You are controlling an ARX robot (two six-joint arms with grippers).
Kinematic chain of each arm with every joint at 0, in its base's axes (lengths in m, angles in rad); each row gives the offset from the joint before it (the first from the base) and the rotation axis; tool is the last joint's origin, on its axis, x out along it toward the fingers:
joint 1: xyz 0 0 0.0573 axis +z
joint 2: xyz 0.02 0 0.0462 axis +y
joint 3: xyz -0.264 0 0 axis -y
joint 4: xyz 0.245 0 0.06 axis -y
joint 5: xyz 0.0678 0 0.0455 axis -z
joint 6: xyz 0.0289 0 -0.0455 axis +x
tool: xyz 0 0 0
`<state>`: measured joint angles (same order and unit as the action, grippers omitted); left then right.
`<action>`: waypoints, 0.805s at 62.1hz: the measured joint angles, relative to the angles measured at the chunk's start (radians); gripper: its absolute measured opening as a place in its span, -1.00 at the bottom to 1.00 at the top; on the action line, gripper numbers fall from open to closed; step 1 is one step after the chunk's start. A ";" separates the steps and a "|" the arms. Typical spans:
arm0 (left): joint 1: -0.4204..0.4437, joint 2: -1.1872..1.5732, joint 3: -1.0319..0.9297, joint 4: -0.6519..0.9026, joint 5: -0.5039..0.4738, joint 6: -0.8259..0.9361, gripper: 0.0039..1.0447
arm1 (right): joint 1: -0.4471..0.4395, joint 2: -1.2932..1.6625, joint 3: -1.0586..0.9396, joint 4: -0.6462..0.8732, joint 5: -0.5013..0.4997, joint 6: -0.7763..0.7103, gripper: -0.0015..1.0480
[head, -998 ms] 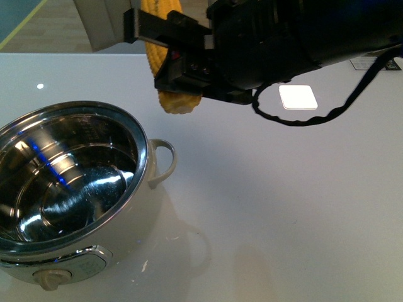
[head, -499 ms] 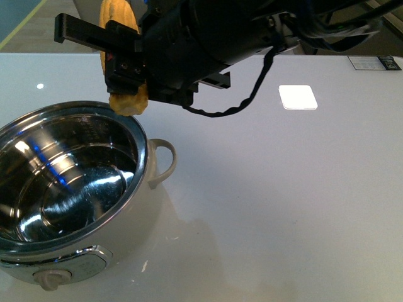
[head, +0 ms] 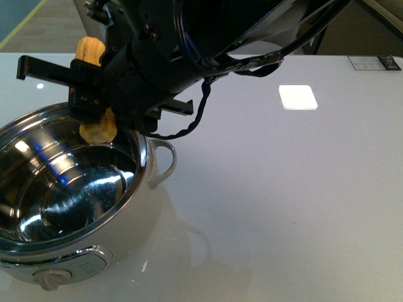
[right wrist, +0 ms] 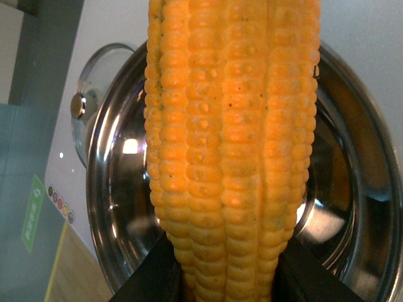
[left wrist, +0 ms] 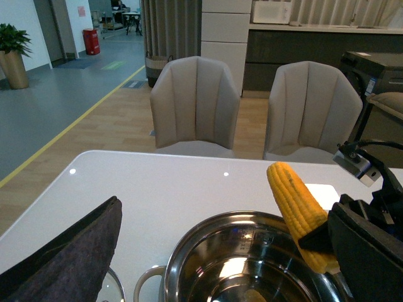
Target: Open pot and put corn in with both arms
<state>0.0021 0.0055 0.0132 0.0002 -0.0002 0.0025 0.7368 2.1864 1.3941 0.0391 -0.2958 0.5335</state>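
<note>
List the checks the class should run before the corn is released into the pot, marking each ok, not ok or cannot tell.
1. Lid off: ok. The glass lid lies on the table beside the pot.
2. Grip secure: ok. The right fingers are shut on the corn.
3. Corn over the opening: ok, but its lower tip hangs just inside the far rim.
4. Pot interior free: ok. The front view shows only bare steel and reflections.
5. Left fingers clear of the pot: cannot tell. Only one dark finger shows, at the edge of the left wrist view.
</note>
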 joint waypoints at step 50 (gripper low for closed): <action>0.000 0.000 0.000 0.000 0.000 0.000 0.87 | 0.055 0.072 0.079 -0.099 0.008 0.002 0.00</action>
<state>0.0021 0.0055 0.0132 0.0002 -0.0002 0.0025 0.7918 2.2589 1.4731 -0.0597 -0.2874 0.5354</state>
